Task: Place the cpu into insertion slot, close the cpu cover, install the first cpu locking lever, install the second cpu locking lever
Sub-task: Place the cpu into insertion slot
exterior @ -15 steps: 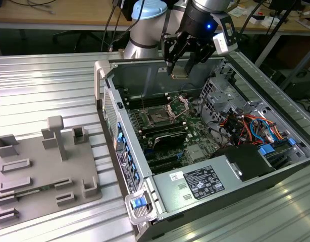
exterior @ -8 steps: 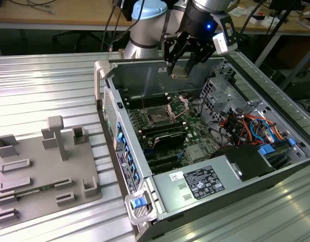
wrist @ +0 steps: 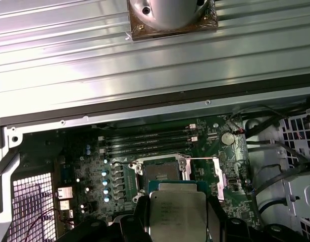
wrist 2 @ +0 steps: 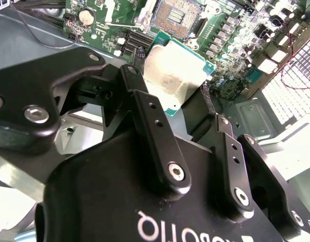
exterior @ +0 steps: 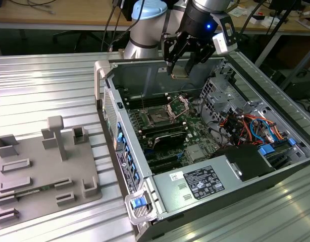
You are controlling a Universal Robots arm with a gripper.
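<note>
Hanging above the open grey metal computer case [exterior: 140, 75], the black two-fingered tool [exterior: 181, 65] grips the thin flat square cpu [exterior: 179, 73] with its silvery metal face. In the second wrist view the tool's black fingers [wrist 2: 145, 111] press on opposite edges of the chip, whose green border shows around the metal face. In the exterior view the chip sits in the air, well clear of the green circuit board [exterior: 181, 127] inside the case. The small dark square insertion slot [exterior: 157, 117] with its silvery rim lies bare on that board, and in the first wrist view it shows just beside the held chip's edge. The silvery square-framed cpu cover [exterior: 177, 105] stands tilted up from one side of the slot, not lying over it. Long black memory slots [wrist: 150, 138] run on the board near the socket. The case rests on a ribbed silvery metal counter [exterior: 44, 85]; on the exterior view's left, a grey moulded fixture tray [exterior: 39, 176] lies on the same counter, apart from the case
</note>
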